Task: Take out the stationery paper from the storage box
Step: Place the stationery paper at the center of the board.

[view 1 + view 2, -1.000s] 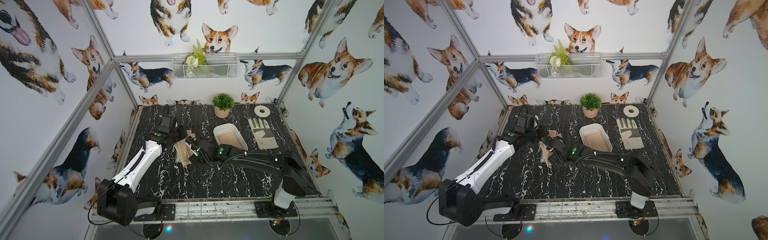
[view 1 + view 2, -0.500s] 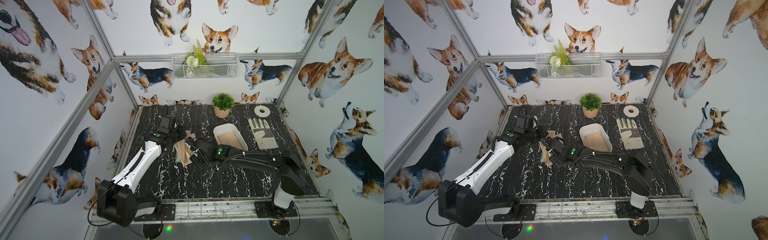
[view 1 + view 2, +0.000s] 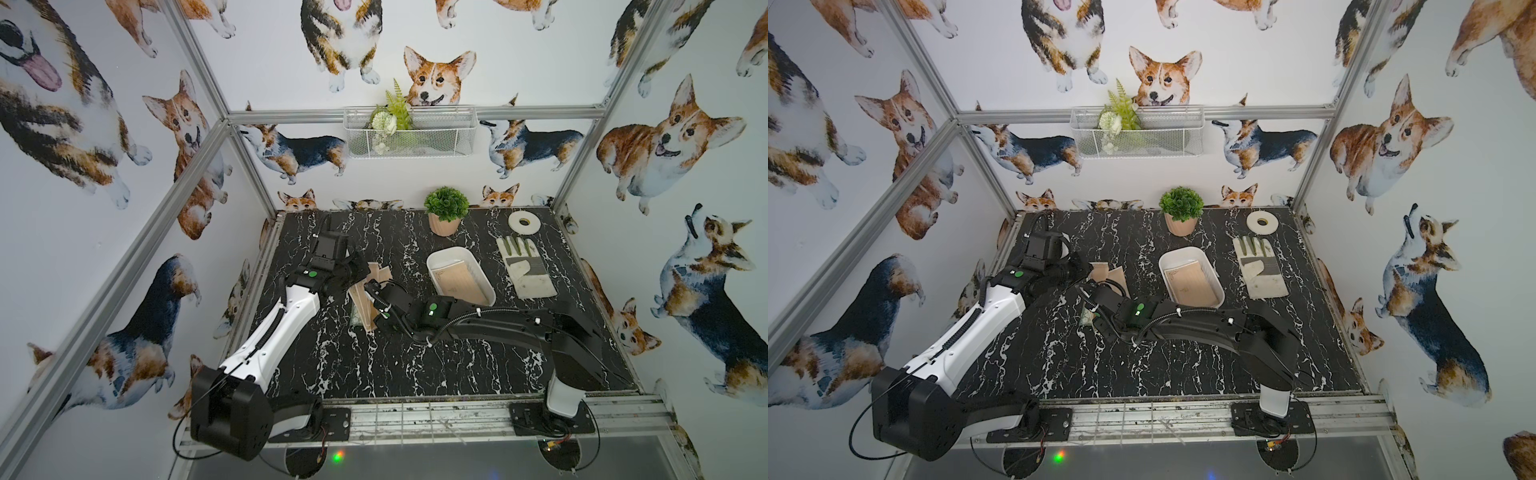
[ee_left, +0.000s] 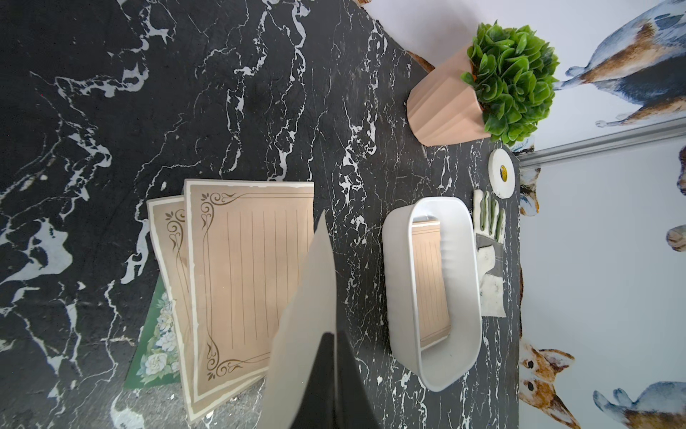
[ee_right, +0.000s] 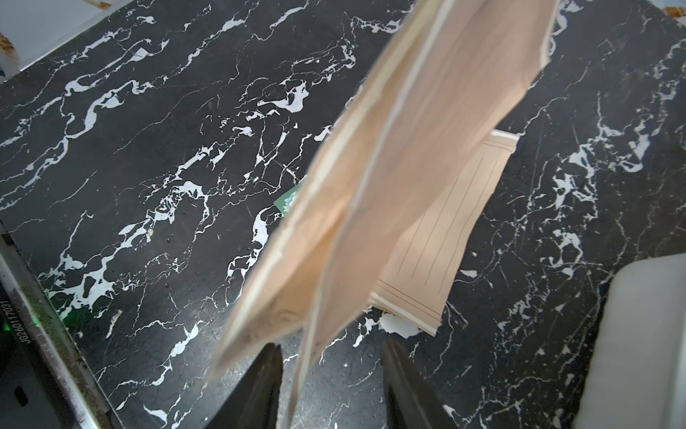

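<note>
My left gripper (image 4: 328, 336) pinches tan paper (image 4: 308, 293), lifted over the pile (image 4: 241, 267) near the worktop's (image 3: 415, 365) middle. My right gripper (image 5: 330, 353) is spread, the paper's free end hanging between its jaws. Another sheet (image 3: 459, 282) lies in the box (image 4: 395, 282), right of centre.

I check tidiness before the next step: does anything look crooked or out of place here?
Yes. The sheets on the table lie fanned and crooked, not in a square pile, and the sheet in the left claw is bent.
</note>
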You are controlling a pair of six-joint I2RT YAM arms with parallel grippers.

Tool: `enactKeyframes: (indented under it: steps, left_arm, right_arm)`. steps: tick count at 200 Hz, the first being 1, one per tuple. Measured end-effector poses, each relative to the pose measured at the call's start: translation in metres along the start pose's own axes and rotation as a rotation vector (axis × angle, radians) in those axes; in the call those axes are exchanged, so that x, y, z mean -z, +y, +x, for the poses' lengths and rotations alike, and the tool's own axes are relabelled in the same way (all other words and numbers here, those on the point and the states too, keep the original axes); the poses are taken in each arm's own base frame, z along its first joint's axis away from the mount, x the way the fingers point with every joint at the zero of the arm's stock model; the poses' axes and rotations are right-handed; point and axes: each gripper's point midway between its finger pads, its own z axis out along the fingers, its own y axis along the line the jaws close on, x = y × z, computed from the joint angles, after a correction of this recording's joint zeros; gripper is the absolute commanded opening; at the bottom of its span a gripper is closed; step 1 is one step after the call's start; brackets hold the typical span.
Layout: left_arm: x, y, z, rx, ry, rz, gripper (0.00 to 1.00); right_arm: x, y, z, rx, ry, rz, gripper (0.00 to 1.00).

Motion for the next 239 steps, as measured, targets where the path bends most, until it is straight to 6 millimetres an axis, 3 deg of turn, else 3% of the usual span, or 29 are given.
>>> enactKeyframes:
  steps: [48,73,109,146,185,199,215,239]
  left_arm:
    - [0.004,0.002,-0.003,0.03,-0.005,0.016,0.0]
    - [0.002,0.005,-0.001,0.036,0.006,0.019,0.0]
    - [-0.007,0.01,0.001,0.044,0.003,0.042,0.0]
    - [-0.045,0.015,0.01,0.07,0.054,0.112,0.0]
    - [-0.07,-0.006,0.003,0.12,0.066,0.295,0.02]
    - [-0.07,-0.022,-0.007,0.118,0.047,0.373,0.1]
    - [-0.07,-0.038,-0.02,0.115,0.016,0.444,0.34]
    - [-0.069,-0.051,-0.036,0.108,-0.022,0.519,0.6]
  right_arm:
    - [-0.003,-0.003,-0.001,-0.009,-0.027,0.034,0.16]
    - [0.004,-0.011,-0.003,-0.016,-0.049,0.069,0.0]
    - [0.021,-0.024,-0.014,-0.017,-0.099,0.126,0.0]
    - [0.022,-0.036,-0.022,0.02,-0.101,0.207,0.0]
    - [0.021,-0.051,-0.025,0.088,-0.067,0.315,0.0]
    - [0.023,-0.055,-0.028,0.113,-0.066,0.348,0.0]
    - [0.027,-0.062,-0.03,0.143,-0.057,0.383,0.0]
    - [0.029,-0.071,-0.031,0.199,-0.022,0.431,0.0]
